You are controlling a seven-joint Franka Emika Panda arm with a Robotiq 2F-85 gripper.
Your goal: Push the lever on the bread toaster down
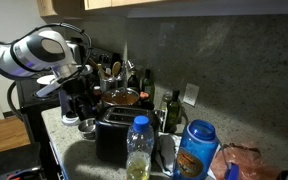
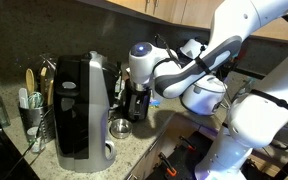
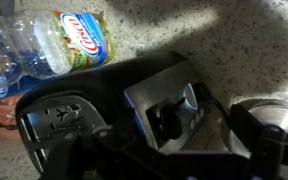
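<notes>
Hovering above the bread toaster, slightly aside, is the gripper; it is wide open.

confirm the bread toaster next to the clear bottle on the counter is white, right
No. The bread toaster is glossy black, not white, as an exterior view shows. It does stand next to the clear bottle on the counter.

Bread toaster: wrist view is dark and blurred, but lever discernible. Clear bottle just beside the toaster, cut off by the view's edge. Hand above the toaster: jaws wide open.
</notes>
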